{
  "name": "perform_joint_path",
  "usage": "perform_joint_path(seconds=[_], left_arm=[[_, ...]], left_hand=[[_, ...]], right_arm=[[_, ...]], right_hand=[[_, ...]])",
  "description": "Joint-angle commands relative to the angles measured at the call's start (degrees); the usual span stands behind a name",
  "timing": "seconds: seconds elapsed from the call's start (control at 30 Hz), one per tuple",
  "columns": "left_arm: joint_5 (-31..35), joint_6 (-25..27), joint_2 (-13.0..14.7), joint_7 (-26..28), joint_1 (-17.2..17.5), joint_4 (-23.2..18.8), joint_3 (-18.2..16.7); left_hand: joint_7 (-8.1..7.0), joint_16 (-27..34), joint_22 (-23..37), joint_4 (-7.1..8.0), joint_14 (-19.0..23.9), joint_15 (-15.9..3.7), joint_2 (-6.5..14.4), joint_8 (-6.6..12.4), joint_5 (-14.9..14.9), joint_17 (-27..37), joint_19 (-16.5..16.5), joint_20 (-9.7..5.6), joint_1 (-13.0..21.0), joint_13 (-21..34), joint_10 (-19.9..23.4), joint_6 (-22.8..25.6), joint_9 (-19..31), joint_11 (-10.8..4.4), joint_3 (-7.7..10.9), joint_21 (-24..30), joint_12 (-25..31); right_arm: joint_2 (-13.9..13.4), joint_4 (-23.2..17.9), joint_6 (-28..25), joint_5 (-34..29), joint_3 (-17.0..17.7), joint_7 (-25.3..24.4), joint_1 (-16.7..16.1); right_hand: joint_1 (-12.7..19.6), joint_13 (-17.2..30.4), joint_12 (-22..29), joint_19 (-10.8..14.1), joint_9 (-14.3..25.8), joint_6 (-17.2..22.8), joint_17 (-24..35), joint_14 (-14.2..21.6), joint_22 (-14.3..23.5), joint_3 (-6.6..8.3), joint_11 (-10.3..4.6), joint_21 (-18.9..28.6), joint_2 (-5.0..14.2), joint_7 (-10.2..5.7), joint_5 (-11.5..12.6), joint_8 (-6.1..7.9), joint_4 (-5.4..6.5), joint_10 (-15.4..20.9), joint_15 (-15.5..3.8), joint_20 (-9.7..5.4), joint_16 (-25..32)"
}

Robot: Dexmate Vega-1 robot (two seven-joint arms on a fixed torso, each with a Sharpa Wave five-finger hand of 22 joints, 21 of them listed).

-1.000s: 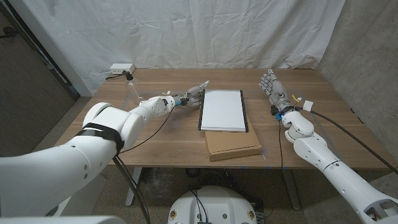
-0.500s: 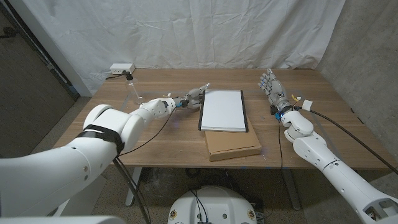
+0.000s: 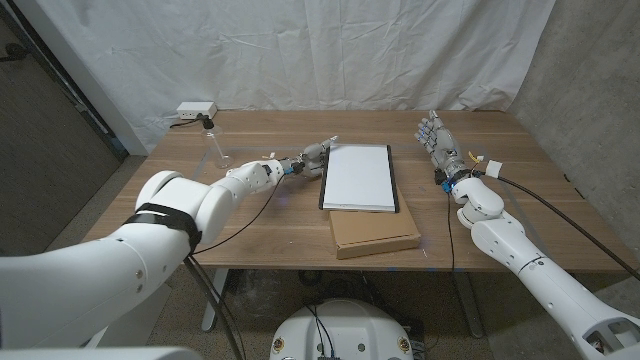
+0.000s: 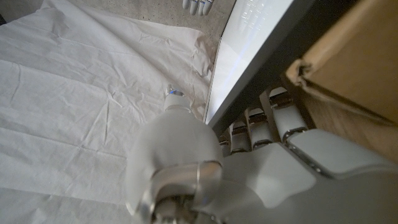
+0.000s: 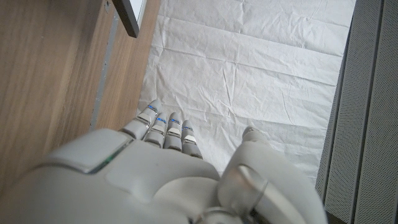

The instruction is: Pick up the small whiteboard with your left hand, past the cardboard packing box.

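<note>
The small whiteboard (image 3: 359,177) covers the far part of the cardboard packing box (image 3: 374,232). In the left wrist view, the whiteboard's dark edge hides the fingertips (image 4: 249,122) of the left robot hand (image 3: 313,155); whether they grip the board cannot be told. The picture's edge cuts off both board and box there. In the right wrist view, only one corner of the whiteboard shows. The clear item (image 3: 214,141) near the bench's (image 3: 270,215) far left corner is a bottle.
</note>
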Motion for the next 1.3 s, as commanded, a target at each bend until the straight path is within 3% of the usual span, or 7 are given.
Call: perform_joint_path(seconds=[0.03, 0.37, 0.57, 0.93, 1.17, 1.3], left_arm=[[0.24, 0.52, 0.12, -0.48, 0.08, 0.0, -0.64], [0.0, 0.94, 0.42, -0.78, 0.09, -0.02, -0.7], [-0.52, 1.03, 0.7, -1.58, 0.16, -0.05, -0.75], [-2.36, 1.22, 0.78, -1.72, 0.64, -0.07, -1.34], [-3.41, 1.51, 0.88, -1.84, 0.87, -0.14, -1.46], [-4.12, 1.93, 0.98, -1.64, 0.97, -0.19, -1.44]], left_hand=[[4.49, 0.69, 0.06, -0.14, 3.07, -0.91, -0.13, 0.84, 0.5, 0.07, 2.62, -1.44, 1.19, 0.16, 3.1, 3.09, 0.26, -0.61, 0.83, 0.67, 0.77], [4.46, 1.02, 0.07, -1.03, 6.73, -1.76, 0.53, 1.58, 1.01, 0.06, 5.21, -3.01, 3.38, 0.15, 6.69, 6.76, 0.4, -1.35, 3.04, 0.96, 1.25], [4.46, 0.99, 0.12, -1.91, 7.94, -2.19, 1.1, 1.71, 1.57, 0.13, 5.96, -3.17, 5.54, 0.18, 7.67, 7.91, 0.51, -1.63, 4.91, 0.96, 1.14], [4.43, 1.15, 0.12, -2.92, 11.29, -3.81, 0.99, 2.07, 2.44, 0.24, 9.31, -5.32, 8.51, 0.29, 10.53, 10.39, 0.85, -2.5, 8.15, 1.67, 1.2], [4.41, 1.2, 0.15, -3.62, 13.49, -5.34, 1.39, 2.44, 3.41, 0.39, 10.94, -6.09, 11.31, 0.39, 12.4, 12.41, 1.16, -3.0, 11.31, 1.95, 1.14], [4.36, 1.3, 0.15, -3.77, 15.71, -6.75, 1.16, 3.01, 3.92, 0.38, 12.68, -7.16, 12.84, 0.45, 14.81, 14.76, 1.43, -4.0, 13.48, 2.36, 1.4]], right_arm=[[0.42, 0.69, 0.42, 0.1, -0.24, 0.41, 0.45], [0.92, 1.22, 0.64, 0.03, -0.5, 0.43, 0.82], [1.11, 1.29, 0.74, -0.09, -0.65, 0.39, 0.95], [1.23, 1.12, 0.6, -0.29, -0.81, 0.13, 1.13], [1.25, 1.1, 0.42, -0.29, -0.87, 0.13, 1.31], [1.34, 1.26, 0.41, -0.26, -0.92, 0.22, 1.49]], right_hand=[[0.24, 0.13, 0.06, 0.24, 0.34, 0.26, 0.34, 0.58, 0.16, 0.11, -0.1, -0.07, 0.26, -0.33, -0.16, -0.2, -0.26, 0.64, -0.09, 0.0, -0.01], [0.24, 0.13, 0.08, 0.32, 0.35, 0.33, 0.34, 0.7, 0.17, 0.09, -0.14, -0.09, 0.28, -0.39, -0.17, -0.18, -0.31, 0.76, -0.08, 0.04, 0.02], [0.22, 0.14, 0.09, 0.32, 0.35, 0.38, 0.35, 0.84, 0.17, 0.07, -0.16, -0.13, 0.3, -0.41, -0.17, -0.17, -0.34, 0.81, -0.06, 0.05, 0.06], [0.2, 0.14, 0.11, 0.39, 0.35, 0.53, 0.35, 0.9, 0.18, 0.04, -0.18, -0.16, 0.32, -0.45, -0.17, -0.13, -0.4, 0.95, -0.18, 0.02, 0.06], [0.21, 0.14, 0.11, 0.42, 0.35, 0.55, 0.36, 1.0, 0.18, 0.03, -0.2, -0.18, 0.34, -0.46, -0.17, -0.13, -0.43, 0.99, -0.12, 0.02, 0.09], [0.21, 0.15, 0.1, 0.45, 0.35, 0.63, 0.36, 0.98, 0.19, 0.02, -0.33, -0.19, 0.35, -0.45, -0.17, -0.11, -0.46, 1.0, -0.16, 0.02, 0.06]])
